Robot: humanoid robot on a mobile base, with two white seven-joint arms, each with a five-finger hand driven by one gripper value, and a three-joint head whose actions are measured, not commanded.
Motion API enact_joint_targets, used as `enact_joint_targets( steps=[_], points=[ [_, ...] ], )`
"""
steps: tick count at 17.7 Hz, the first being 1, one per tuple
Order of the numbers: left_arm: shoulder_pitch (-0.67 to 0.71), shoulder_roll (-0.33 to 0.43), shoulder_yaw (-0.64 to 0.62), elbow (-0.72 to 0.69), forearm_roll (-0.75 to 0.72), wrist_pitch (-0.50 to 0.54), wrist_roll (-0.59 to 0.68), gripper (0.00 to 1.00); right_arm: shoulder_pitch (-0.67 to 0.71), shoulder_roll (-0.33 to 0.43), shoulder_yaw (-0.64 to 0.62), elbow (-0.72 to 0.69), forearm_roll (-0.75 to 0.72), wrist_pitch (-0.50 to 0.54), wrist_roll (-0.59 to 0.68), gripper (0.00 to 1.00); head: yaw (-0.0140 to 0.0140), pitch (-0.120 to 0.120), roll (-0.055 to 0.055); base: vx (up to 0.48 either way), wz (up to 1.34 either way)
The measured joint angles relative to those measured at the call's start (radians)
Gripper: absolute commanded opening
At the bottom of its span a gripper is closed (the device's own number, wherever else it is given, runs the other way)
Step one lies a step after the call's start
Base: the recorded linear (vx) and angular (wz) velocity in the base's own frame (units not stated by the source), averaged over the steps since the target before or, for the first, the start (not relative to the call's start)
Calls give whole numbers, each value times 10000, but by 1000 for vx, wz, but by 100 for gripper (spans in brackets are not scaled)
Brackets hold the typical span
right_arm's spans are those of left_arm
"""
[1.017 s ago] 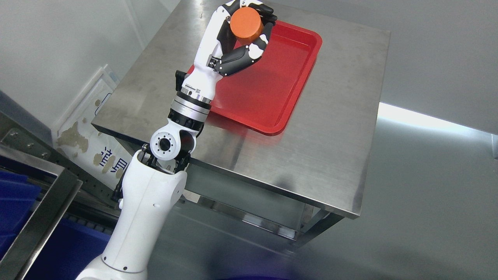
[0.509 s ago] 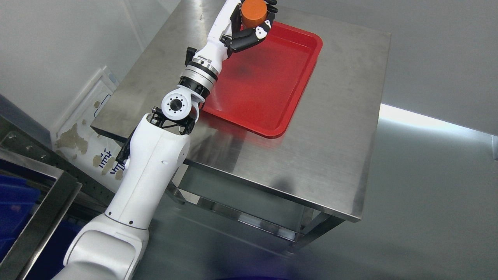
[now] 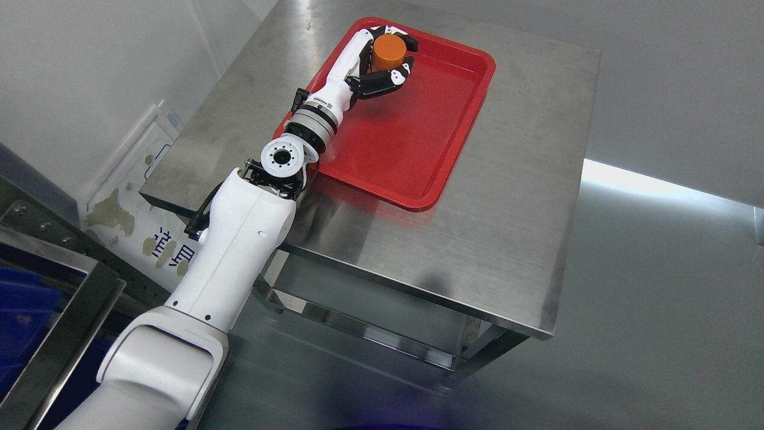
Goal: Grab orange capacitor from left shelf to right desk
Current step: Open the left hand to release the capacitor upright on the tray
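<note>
The orange capacitor [image 3: 388, 52], a short orange cylinder, is held upright in my left hand [image 3: 387, 58], whose black and white fingers [image 3: 382, 80] curl around it. Hand and capacitor are low over the far left part of the red tray [image 3: 418, 149] on the steel desk [image 3: 507, 227]. Whether the capacitor's base touches the tray floor I cannot tell, since the fingers hide it. My left arm reaches up from the lower left across the desk's near edge. The right arm is out of view.
A steel shelf frame [image 3: 65, 316] with blue bins [image 3: 24, 310] stands at the lower left. A white panel with stains and print [image 3: 143, 197] leans between shelf and desk. Grey floor lies to the right of the desk.
My left hand has carried the capacitor away from the camera and down, from high above the tray to just over its far left part. The arm has stretched out further.
</note>
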Motion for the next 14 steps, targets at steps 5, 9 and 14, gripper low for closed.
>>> enact_joint_targets(
  steps=[5,9,14],
  points=[
    [-93,-2,-166,651,28,13,-9,57,-20,1,0,-4,0,0,0,100,0,0,0,-11,-12],
    [-233,-3,-207,972,61,0,-29,95,-18,2,0,-4,0,1,0,100,0,0,0,-1,17],
    [-903,0,39,921,86,-16,-57,100,-16,1,0,-5,0,0,0,100,0,0,0,-9,7]
  ],
)
